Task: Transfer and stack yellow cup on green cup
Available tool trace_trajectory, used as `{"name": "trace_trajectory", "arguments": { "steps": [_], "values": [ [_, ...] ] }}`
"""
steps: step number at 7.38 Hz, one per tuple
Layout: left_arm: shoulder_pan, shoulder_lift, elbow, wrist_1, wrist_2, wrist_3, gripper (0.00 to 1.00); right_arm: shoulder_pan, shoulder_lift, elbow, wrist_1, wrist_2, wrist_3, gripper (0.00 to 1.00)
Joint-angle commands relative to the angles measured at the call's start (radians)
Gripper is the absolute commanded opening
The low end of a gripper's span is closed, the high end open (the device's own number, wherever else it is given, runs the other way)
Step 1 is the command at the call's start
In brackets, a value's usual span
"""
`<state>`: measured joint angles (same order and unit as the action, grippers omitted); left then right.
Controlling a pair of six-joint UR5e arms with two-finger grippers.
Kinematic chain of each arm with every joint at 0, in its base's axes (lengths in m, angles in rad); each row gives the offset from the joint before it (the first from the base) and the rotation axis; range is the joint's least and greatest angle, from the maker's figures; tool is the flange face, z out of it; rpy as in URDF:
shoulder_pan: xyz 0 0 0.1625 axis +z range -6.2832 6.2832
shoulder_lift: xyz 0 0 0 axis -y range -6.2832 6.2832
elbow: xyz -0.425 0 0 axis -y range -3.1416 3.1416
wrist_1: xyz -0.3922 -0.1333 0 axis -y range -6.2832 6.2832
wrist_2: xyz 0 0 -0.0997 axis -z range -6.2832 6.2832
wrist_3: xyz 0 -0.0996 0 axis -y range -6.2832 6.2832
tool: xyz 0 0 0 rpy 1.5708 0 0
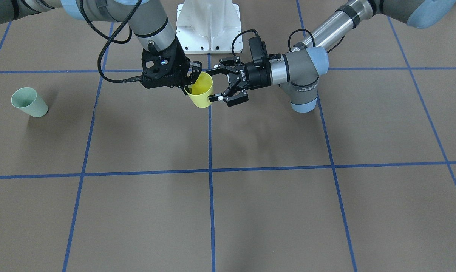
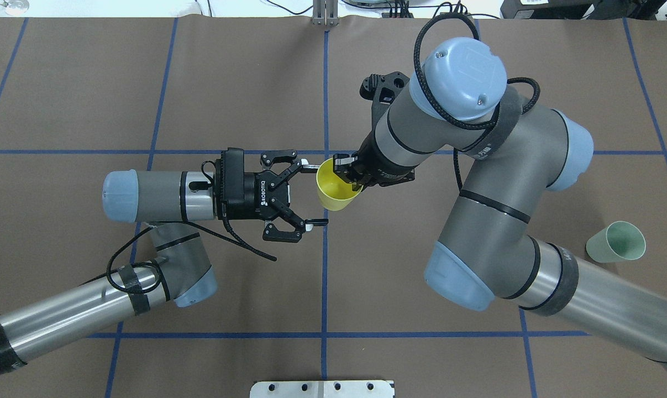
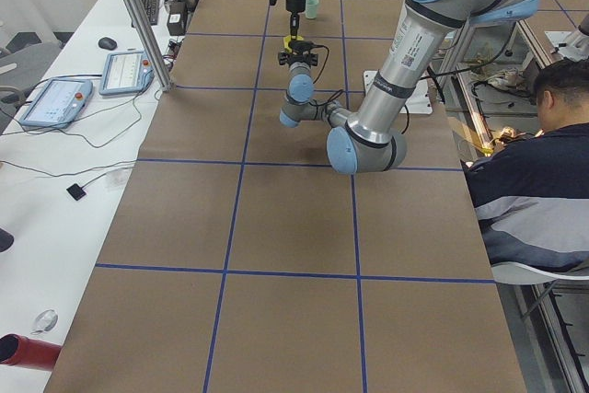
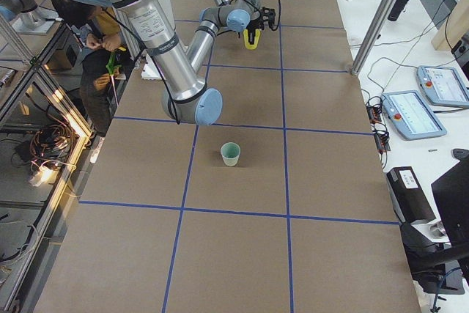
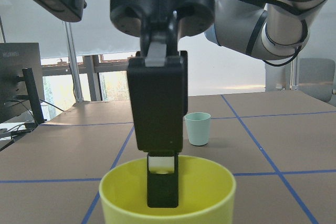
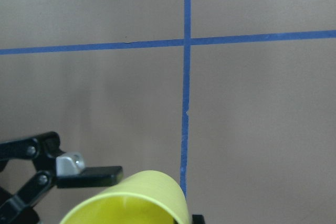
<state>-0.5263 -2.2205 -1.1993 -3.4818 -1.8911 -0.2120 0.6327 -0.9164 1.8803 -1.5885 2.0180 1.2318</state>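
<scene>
The yellow cup (image 1: 201, 92) hangs tilted in the air above the table's centre line. It also shows in the overhead view (image 2: 337, 190). My right gripper (image 1: 193, 80) (image 2: 347, 171) is shut on its rim, one finger (image 5: 161, 182) inside and one outside. My left gripper (image 1: 217, 85) (image 2: 315, 193) is open. Its fingertips stand apart on either side of the cup, and I see no contact. One left fingertip (image 6: 89, 170) shows beside the cup (image 6: 136, 200). The green cup (image 1: 28, 102) (image 2: 616, 242) (image 4: 231, 154) stands upright alone on my right side.
The white robot base plate (image 1: 209, 26) sits at the table's edge by the robot. A seated person (image 3: 534, 172) is beside the table on the robot's side. A side bench with tablets (image 3: 55, 98) and metal posts (image 4: 381, 16) runs along the far edge.
</scene>
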Motion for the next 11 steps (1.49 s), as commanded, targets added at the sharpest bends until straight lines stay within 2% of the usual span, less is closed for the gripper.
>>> {"name": "trace_trajectory", "arguments": {
  "steps": [1, 2, 5, 7, 9, 11],
  "values": [
    [-0.001, 0.001, 0.0, 0.009, 0.04, -0.001, 0.99, 0.086, -0.045, 0.017, -0.002, 0.004, -0.002, 0.0],
    [-0.007, 0.002, 0.001, 0.012, 0.043, -0.001, 0.99, 0.134, -0.061, 0.016, -0.016, 0.01, -0.002, 0.0],
    [-0.02, 0.005, 0.0, 0.046, 0.139, -0.003, 0.99, 0.321, -0.125, 0.007, -0.024, 0.063, -0.107, 0.0],
    [-0.064, 0.009, -0.009, 0.149, 0.164, -0.004, 0.99, 0.421, -0.192, 0.005, -0.024, 0.122, -0.222, 0.0],
    [-0.182, 0.025, -0.022, 0.313, 0.158, -0.001, 0.99, 0.459, -0.206, -0.027, -0.024, 0.125, -0.285, 0.0],
    [-0.304, 0.066, -0.095, 0.561, 0.121, 0.002, 0.99, 0.484, -0.223, -0.029, -0.022, 0.136, -0.307, 0.0]
  ]
}}
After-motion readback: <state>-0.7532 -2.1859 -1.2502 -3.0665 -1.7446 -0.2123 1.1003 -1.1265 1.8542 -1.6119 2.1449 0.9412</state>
